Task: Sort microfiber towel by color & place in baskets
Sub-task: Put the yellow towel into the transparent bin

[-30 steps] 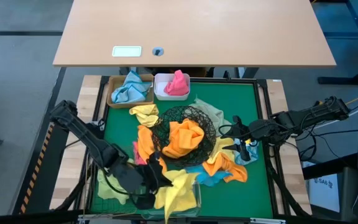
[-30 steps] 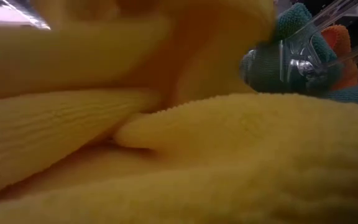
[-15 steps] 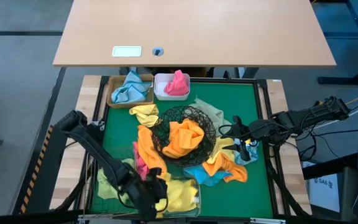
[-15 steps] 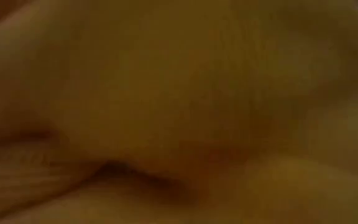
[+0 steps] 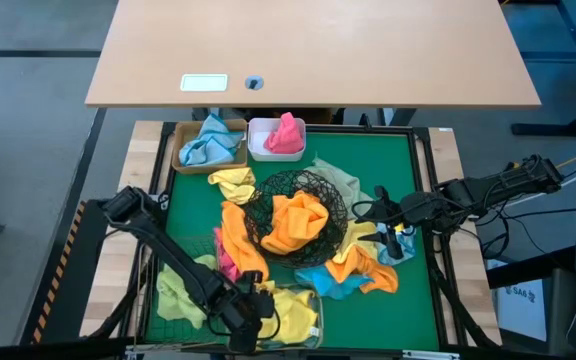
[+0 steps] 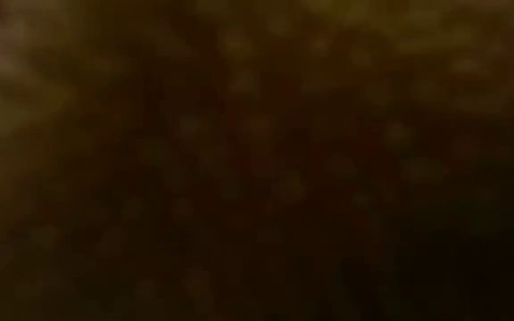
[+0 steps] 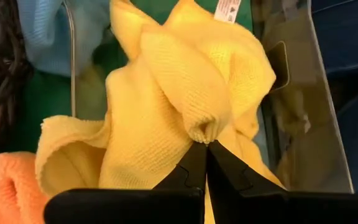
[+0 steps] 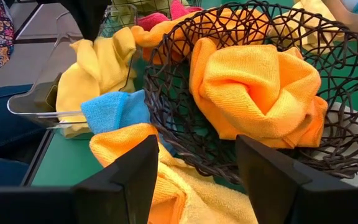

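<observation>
From above, the left pincer [image 5: 251, 312] sits at the near edge of the green counter [image 5: 408, 170], over the clear plastic box [image 5: 308, 322], pinching a yellow towel [image 5: 290, 312] that lies in that box. Beyond it stands the round black wire bowl [image 5: 298, 215] holding an orange towel [image 5: 298, 222]. Farther off, the tan square tray [image 5: 208, 145] holds a light blue towel [image 5: 208, 148] and the white plastic tub [image 5: 276, 140] a pink towel [image 5: 286, 135]. The right pincer [image 5: 386, 222] waits beside the bowl, fingers spread.

The low view is dark; nothing can be made out.

In the left wrist view, the left pincer [image 7: 205, 146] is pressed together on a fold of the yellow towel [image 7: 166, 106], inside the clear plastic box [image 7: 297, 106].

In the right wrist view, the right pincer [image 8: 197, 163] stands spread and empty; just ahead is the wire bowl [image 8: 241, 93] with the orange towel [image 8: 253, 87], and beyond that the clear box [image 8: 42, 106].
</observation>
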